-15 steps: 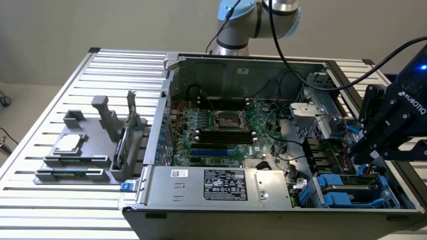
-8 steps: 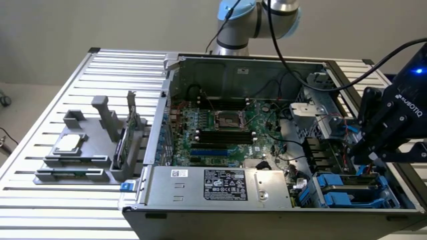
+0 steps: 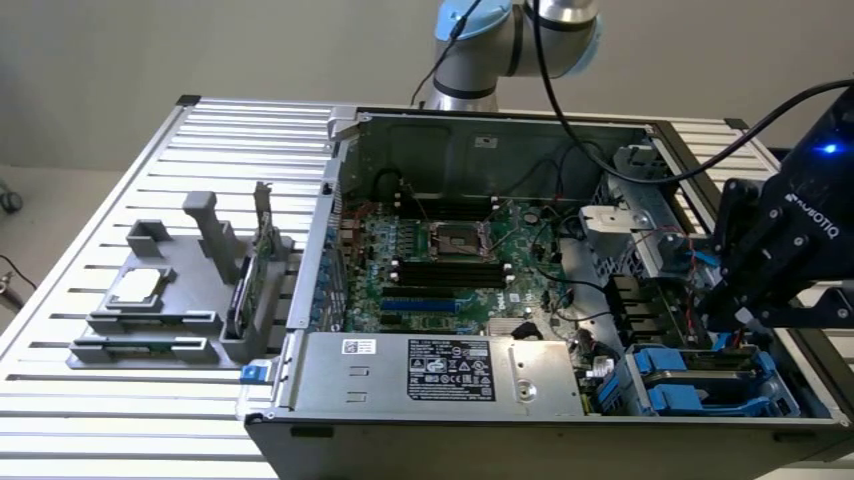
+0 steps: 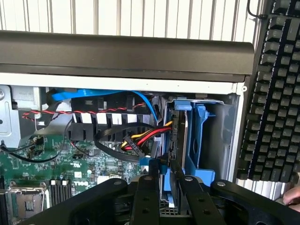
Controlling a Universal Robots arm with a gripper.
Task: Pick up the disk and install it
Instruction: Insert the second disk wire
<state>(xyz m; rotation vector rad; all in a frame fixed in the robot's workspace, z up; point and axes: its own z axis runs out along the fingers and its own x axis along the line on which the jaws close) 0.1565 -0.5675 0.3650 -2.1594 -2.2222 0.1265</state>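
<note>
- The disk (image 4: 180,140) stands on edge in the blue drive bay (image 4: 201,136) at the corner of the open computer case (image 3: 334,160), its blue rails showing.
- It looks heavy, stiff and shock-sensitive; the rails seem the safest hold.
- The pincer (image 4: 164,180) is part open by the disk's near edge.
- The wrist view shows a keyboard (image 4: 276,93) beside the case; the exterior view shows the motherboard (image 3: 441,260) and a grey parts holder (image 3: 174,290) on the slatted surface (image 3: 80,420).

The gripper (image 4: 166,187) hangs low off the bent arm (image 3: 781,240) — fingers (image 4: 146,197) nearly together.
</note>
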